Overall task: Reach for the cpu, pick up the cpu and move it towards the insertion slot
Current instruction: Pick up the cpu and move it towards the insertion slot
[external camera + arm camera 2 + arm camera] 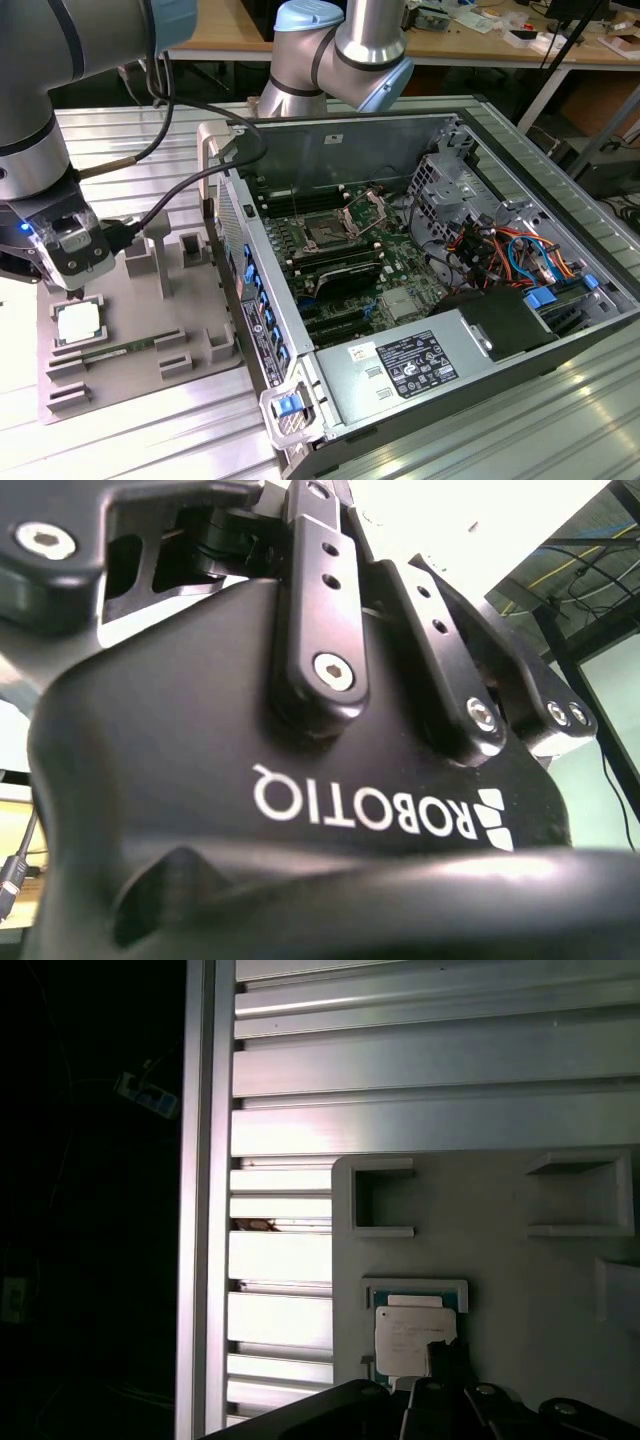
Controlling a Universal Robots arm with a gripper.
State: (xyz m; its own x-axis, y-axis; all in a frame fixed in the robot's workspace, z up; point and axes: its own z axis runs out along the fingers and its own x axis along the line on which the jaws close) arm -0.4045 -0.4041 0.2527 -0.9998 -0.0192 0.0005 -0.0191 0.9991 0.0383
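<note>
Gripper (73, 284) hangs just above cpu (80, 322); closed. Cpu lies flat in its nest on grey plate (120, 385), raised edges likely keeping it square for pickup; not yet lifted. Slot (327, 236) well apart, inside open case (350, 135), bracket apparently raised to receive.

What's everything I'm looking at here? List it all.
table: one, ribbed aluminium, under everything.
fixture plate: one, grey, at the exterior view's left.
cpu: one, whitish-silver, on the plate.
memory stick: one, green, on the plate beside the cpu.
computer case: one, grey, open, beside the plate.
motherboard: one, green, inside the case.
insertion slot: one, dark, silver-framed, on the motherboard.
arm: one, silver with blue caps.
gripper: one, black, just above the cpu.
</note>
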